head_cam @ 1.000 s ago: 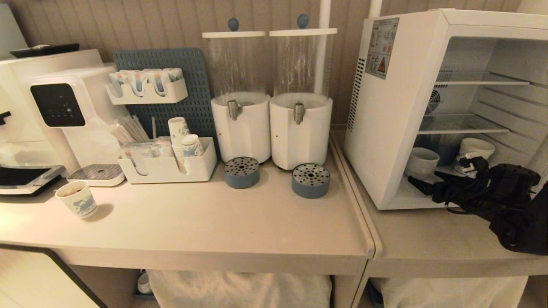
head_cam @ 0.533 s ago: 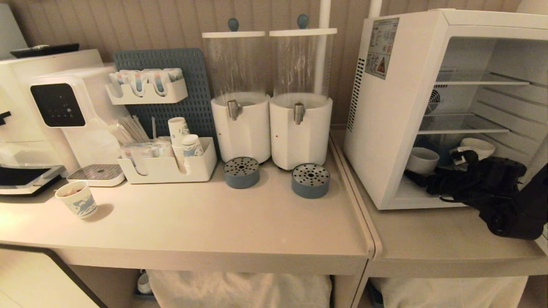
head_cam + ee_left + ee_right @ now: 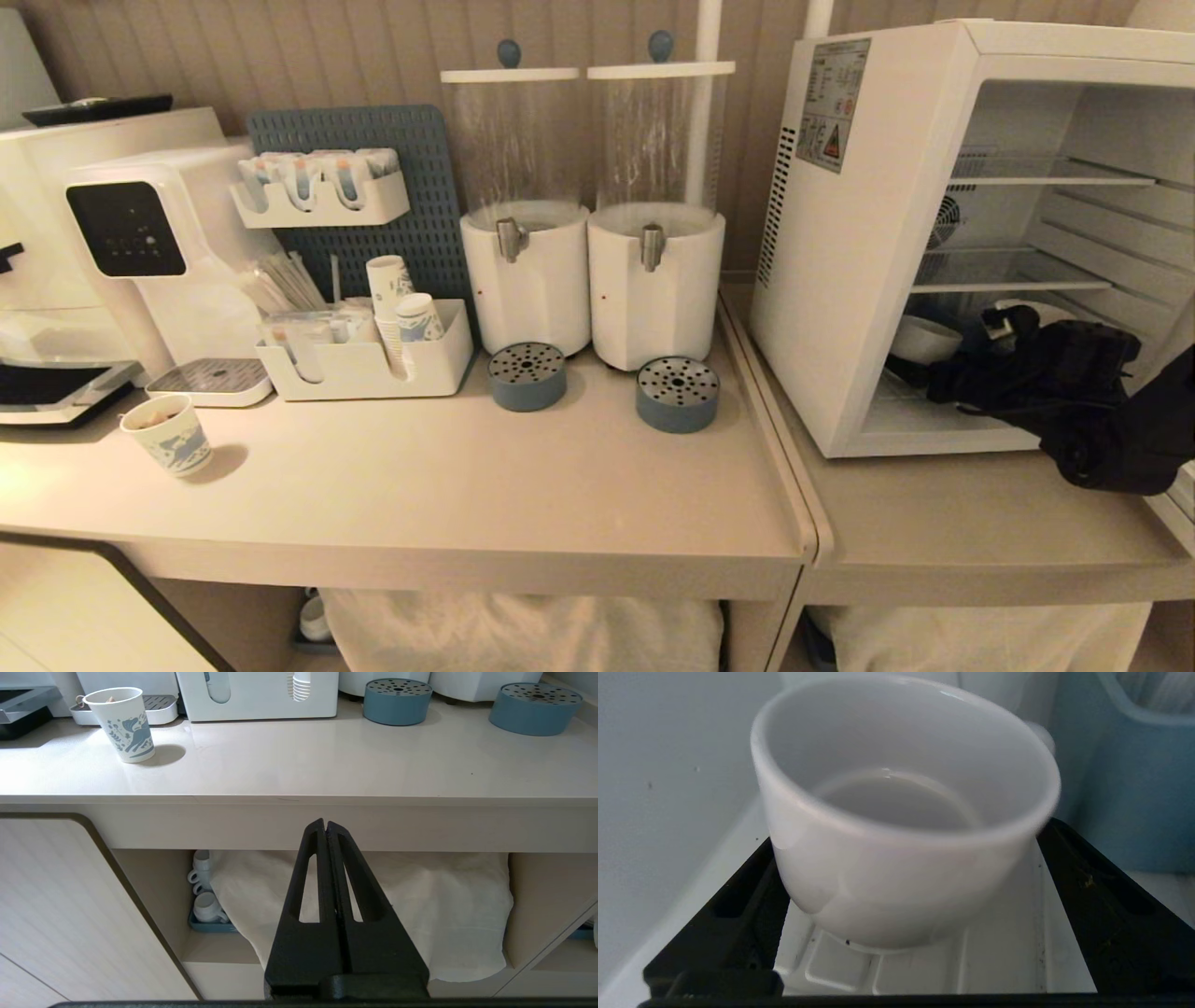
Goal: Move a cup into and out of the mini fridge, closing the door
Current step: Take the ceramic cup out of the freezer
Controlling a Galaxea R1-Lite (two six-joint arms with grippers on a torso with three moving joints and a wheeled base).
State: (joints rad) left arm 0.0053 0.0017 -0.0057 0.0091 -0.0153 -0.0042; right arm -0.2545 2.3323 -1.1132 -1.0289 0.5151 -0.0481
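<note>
The mini fridge point(image 3: 868, 233) stands on the right counter with its front open. Of the door only a pale sliver point(image 3: 1178, 499) shows at the right border. The white cup point(image 3: 920, 338) sits upright on the fridge floor, at the left. My right gripper point(image 3: 934, 359) reaches in from the right and stands open. In the right wrist view the cup point(image 3: 901, 812) fills the gap of the right gripper point(image 3: 910, 835), one black finger point(image 3: 747, 896) on each side. My left gripper point(image 3: 325, 828) hangs shut and empty below the counter's front edge.
A blue container point(image 3: 1125, 779) and another white vessel point(image 3: 1027, 310) stand in the fridge behind the cup. Wire shelves point(image 3: 1008, 271) run above. Two drink dispensers point(image 3: 588, 271), blue drip cups point(image 3: 677, 392), an organizer of paper cups point(image 3: 373, 355) and a printed paper cup point(image 3: 168, 434) occupy the left counter.
My right arm has pushed deeper into the fridge, toward the left. Its open fingers now stand on both sides of the cup. The left arm has stayed still.
</note>
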